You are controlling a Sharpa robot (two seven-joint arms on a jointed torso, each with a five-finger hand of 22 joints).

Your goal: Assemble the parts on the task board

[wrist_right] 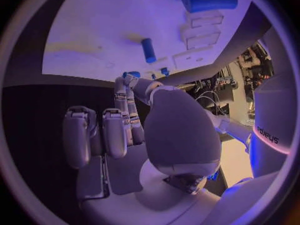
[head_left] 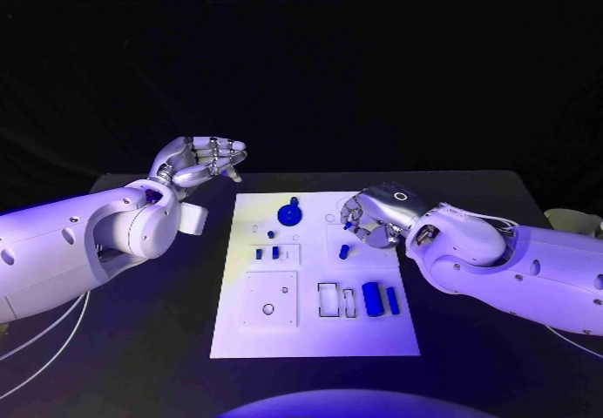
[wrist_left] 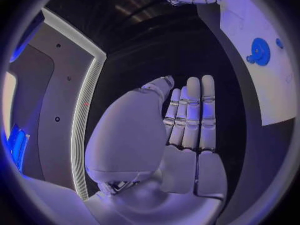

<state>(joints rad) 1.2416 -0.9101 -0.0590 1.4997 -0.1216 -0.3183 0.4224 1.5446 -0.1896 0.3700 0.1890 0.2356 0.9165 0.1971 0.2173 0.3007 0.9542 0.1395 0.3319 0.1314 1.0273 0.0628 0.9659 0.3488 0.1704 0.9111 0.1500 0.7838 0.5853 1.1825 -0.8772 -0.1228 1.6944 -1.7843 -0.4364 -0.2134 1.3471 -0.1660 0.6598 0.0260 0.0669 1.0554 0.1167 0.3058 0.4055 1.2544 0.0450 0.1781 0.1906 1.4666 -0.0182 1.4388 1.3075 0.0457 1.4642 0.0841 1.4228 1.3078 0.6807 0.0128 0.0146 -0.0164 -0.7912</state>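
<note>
On the bench (head_left: 151, 348) the white board (head_left: 315, 335) carries the blue parts. The right hand (head_left: 367, 218) pinches a small blue piece (wrist_right: 131, 75) over its upper right; a weak pinch could drop it. The left hand (head_left: 201, 161) hangs off-board, curled, empty.

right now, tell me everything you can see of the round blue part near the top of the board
The round blue part is a flat disc with a raised hub at its middle and a short stub sticking out toward the board's far edge. It looks like smooth, solid blue plastic. It lies flat on the white task board, near the far edge, left of the middle. Nothing touches it: the left hand hovers off the board, the right hand is over the board's right side.
</note>
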